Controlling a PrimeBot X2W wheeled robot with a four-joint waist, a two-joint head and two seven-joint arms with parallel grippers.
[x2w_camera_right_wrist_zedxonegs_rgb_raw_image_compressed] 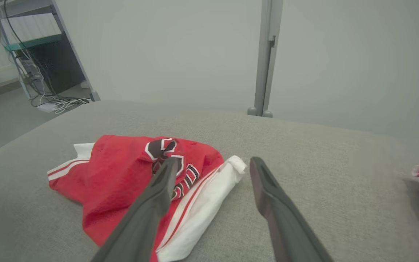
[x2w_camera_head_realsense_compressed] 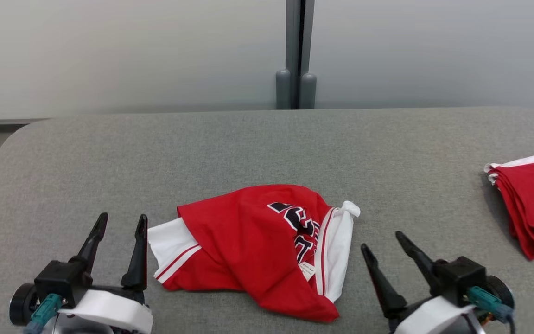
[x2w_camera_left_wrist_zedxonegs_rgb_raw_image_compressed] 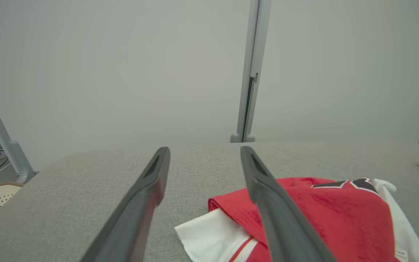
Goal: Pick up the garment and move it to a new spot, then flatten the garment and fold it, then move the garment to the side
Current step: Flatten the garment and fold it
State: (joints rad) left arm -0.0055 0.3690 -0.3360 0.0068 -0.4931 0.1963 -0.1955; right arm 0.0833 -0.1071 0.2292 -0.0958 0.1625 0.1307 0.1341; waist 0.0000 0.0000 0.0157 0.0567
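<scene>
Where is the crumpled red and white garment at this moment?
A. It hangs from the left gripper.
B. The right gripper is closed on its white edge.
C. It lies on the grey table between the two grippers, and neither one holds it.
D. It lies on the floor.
C: the garment lies crumpled on the grey table, with the left gripper and the right gripper open on either side, neither closed on it.

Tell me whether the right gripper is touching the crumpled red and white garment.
Apart. The head view shows a strip of bare grey fabric surface between the right gripper and the crumpled red and white garment.
</scene>
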